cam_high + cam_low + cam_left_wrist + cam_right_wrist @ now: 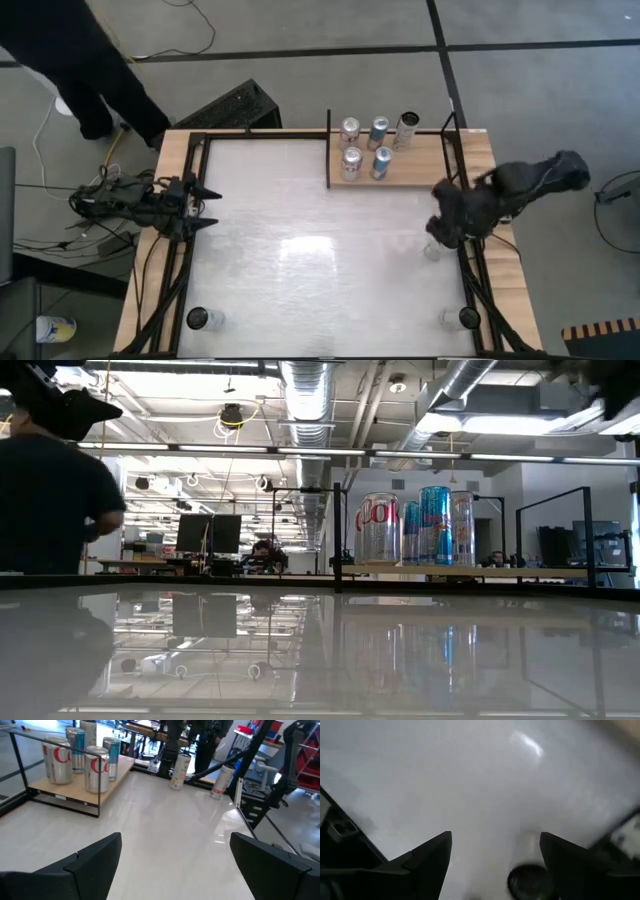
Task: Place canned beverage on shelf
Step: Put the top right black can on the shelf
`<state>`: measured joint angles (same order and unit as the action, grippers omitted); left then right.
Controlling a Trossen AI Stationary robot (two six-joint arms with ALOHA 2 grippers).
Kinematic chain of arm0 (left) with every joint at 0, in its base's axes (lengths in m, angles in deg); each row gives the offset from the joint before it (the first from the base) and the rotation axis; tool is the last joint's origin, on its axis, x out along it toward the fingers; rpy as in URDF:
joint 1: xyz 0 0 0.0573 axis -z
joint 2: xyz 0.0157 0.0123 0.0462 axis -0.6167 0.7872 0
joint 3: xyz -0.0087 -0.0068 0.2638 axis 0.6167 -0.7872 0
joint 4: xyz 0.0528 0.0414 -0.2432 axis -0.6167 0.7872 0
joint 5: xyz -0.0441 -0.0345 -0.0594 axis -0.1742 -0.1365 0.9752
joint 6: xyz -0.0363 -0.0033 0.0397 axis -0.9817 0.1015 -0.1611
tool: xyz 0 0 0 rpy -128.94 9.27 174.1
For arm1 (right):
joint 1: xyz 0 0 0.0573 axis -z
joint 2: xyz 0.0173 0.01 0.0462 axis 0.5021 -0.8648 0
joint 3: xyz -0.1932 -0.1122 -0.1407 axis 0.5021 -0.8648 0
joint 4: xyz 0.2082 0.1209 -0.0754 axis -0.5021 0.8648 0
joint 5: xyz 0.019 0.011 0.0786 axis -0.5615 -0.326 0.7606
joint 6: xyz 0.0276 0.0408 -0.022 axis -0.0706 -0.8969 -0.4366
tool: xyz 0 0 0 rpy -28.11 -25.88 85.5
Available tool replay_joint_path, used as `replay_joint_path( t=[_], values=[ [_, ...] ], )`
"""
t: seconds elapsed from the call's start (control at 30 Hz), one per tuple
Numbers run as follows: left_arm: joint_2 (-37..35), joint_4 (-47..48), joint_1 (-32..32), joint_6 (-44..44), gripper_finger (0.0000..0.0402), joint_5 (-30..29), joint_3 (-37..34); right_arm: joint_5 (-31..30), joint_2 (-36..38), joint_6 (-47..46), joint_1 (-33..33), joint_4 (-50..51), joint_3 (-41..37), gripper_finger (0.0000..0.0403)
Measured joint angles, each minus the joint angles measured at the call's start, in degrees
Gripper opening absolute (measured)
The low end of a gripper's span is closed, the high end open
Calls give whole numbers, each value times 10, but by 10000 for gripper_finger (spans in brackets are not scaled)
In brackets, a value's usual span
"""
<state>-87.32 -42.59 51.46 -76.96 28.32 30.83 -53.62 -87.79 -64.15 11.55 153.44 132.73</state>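
The right tool (492,870), its 2 dark fingers spread wide, hangs over the glossy white tabletop (300,250) near its right edge, pointing down at a small pale upright can (527,870) whose dark round top shows just between and below the fingertips. In the high view that can (433,250) stands just beside the dark arm, well apart from the shelf. The step in hand looks like the reach for a pick-up: nothing is gripped yet. The next move probably calls for lowering the spread fingers around the can, centring it, and pinching it without tipping it.

The left tool (205,207) waits at the tabletop's left edge, fingers spread and empty.

The light-brown wooden shelf with thin black posts (420,170) sits at the far right of the tabletop and already carries 5 cans, so the free board lies toward its right end. The silver cans with red script (380,528) show letters like "Co", cut off; the brand cannot be read in full. The blue-and-silver slim cans (434,525) carry no legible writing.

2 more cans (205,319) stand at the near corners.
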Motion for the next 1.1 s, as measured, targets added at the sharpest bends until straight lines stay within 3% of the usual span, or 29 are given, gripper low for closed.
replay_joint_path(
  t=[0.2,0.4,0.63,1.1],
  values=[
    [0,-1,0,6,357,12,0,0,-58,-170,-132,81,0,326],
    [0,-2,0,7,357,11,0,3,-85,-210,-174,84,0,326],
    [0,-2,0,7,357,11,0,12,-100,-207,-183,83,0,326],
    [0,-2,0,7,357,11,0,14,-73,-93,-157,82,-43,326]
  ],
)
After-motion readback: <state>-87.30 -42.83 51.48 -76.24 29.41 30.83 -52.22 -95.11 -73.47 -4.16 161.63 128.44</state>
